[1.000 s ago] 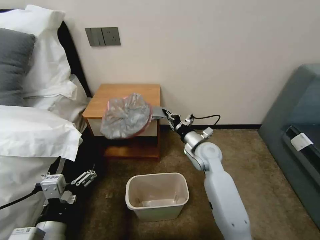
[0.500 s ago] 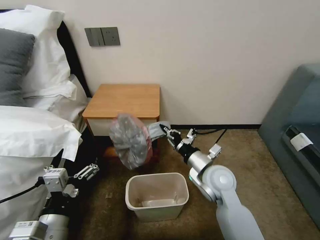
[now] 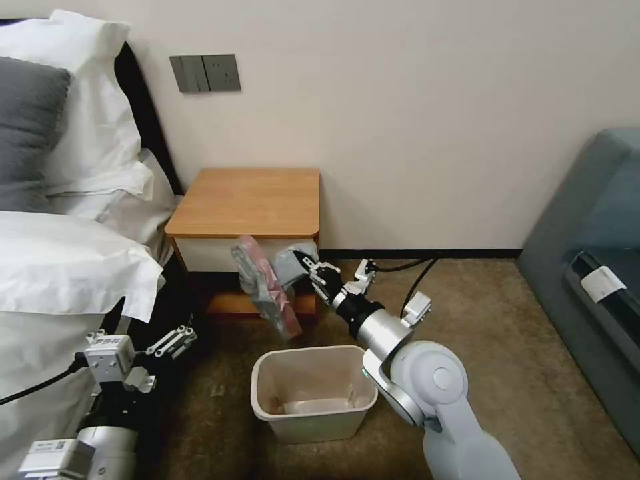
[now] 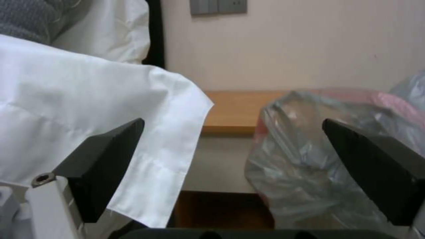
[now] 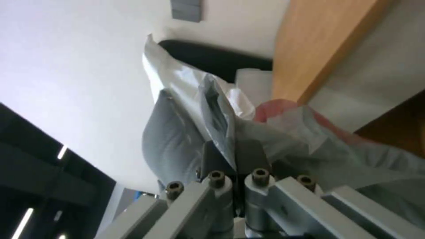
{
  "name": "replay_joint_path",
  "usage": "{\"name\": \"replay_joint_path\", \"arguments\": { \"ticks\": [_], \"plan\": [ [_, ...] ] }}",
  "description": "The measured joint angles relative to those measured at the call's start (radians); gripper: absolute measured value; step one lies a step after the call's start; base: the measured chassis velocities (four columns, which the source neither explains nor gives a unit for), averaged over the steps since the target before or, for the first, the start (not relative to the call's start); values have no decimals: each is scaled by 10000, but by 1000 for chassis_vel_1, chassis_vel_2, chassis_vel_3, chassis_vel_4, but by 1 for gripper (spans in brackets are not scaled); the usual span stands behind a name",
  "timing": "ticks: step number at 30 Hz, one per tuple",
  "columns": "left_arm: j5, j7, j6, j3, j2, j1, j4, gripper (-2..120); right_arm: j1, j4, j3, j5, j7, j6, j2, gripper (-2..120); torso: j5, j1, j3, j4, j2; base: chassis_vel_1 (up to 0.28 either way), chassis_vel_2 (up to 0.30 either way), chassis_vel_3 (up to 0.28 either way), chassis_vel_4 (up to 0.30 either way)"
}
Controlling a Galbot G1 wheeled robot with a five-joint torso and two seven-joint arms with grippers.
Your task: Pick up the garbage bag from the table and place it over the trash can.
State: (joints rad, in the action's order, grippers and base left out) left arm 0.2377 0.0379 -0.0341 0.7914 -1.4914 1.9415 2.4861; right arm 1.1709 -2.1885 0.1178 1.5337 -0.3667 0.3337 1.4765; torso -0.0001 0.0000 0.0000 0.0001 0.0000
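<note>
One garbage bag (image 3: 267, 290) hangs from the right claw (image 3: 308, 268), which is clenched on its grey edge, in front of the one tabletop's (image 3: 248, 200) white drawer and just beyond the single trash can (image 3: 313, 392) on the brown carpet. The left claw (image 3: 175, 340) waits spread wide at near left beside the bed's white sheets (image 3: 63, 267), by a cream wall.

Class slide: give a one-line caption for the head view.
Right gripper holds the garbage bag in front of the table, above the trash can.
</note>
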Motion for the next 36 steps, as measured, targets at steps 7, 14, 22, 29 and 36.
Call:
{"name": "replay_joint_path", "arguments": {
  "ticks": [7, 14, 22, 29, 36],
  "plan": [
    [223, -27, 10, 139, 99, -49, 93, 100, -114, -815, -317, 187, -661, -255, 58, 0, 0, 0, 0, 0, -1, 0, 0, 0, 0],
    [795, -330, 118, 428, 325, -282, 127, 100, 923, -1876, -1077, 84, -996, -551, 6, 0, 0, 1, 0, -1, 0, 0, 0, 0, 0],
    [1062, -393, 209, 569, 364, -320, 131, 100, 1790, -2090, -1285, -222, -1219, -823, 401, 0, 1, 0, 0, 0, 0, 0, 0, 0, 0],
    [1045, -393, 218, 487, 345, -399, 135, 100, 2675, -2018, -953, -888, -2005, -1379, 134, 0, 2, 0, 1, -1, 0, 0, 0, 0, 0],
    [970, -349, 227, 407, 279, -441, 139, 100, 3036, -1734, -366, -1276, -2009, -1437, -711, 0, 2, 0, 1, 0, 0, 0, 0, 0, 0]
  ]
}}
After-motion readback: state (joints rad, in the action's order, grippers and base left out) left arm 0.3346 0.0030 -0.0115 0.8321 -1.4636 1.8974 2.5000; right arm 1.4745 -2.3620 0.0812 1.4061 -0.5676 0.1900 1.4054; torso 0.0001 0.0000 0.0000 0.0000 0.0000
